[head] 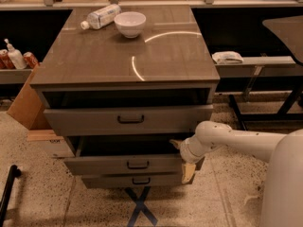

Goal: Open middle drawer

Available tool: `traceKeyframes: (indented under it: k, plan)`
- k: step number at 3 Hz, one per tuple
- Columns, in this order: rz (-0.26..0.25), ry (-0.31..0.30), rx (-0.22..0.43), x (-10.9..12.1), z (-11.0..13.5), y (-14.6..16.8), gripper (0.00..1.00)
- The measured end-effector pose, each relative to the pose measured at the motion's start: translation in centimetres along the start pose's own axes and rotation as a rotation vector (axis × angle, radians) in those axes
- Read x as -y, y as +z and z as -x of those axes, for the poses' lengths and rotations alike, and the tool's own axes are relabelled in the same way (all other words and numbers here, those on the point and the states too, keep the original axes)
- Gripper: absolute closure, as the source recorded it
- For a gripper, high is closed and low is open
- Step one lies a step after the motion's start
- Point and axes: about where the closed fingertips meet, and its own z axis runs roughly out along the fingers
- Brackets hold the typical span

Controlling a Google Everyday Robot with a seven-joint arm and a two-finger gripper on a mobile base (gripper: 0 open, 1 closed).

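Note:
The grey-brown cabinet (128,56) has three drawers. The middle drawer (109,165) has a medium-height front with a small dark handle (138,164). It stands pulled out past the top drawer, and its dark inside shows. My gripper (182,158) on the white arm (236,141) is at the right end of this drawer's front. It is open: one pale finger (188,172) hangs in front of the panel and the other (175,144) is above its top edge. The handle is free, to the gripper's left.
The tall top drawer (128,119) is slightly out and the slim bottom drawer (135,180) sits below. A white bowl (130,22) and a lying bottle (102,16) are on the cabinet. A cardboard box (28,103) is on the left, a shelf with a cloth (228,57) on the right, and blue floor tape (139,209) in front.

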Motion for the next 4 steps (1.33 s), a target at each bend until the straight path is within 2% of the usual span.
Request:
traceKeyframes:
  k: [1,2,3,4]
  plan:
    - [0.0,0.0,0.0,0.0,0.0,0.0,0.0]
    - [0.026,-0.015,0.023,-0.6,0.6,0.5,0.0]
    - [0.069,-0.031,0.074,-1.7,1.9,1.4,0.0]
    - [0.131,-0.029,0.092,-3.1,2.5,2.6,0.0]
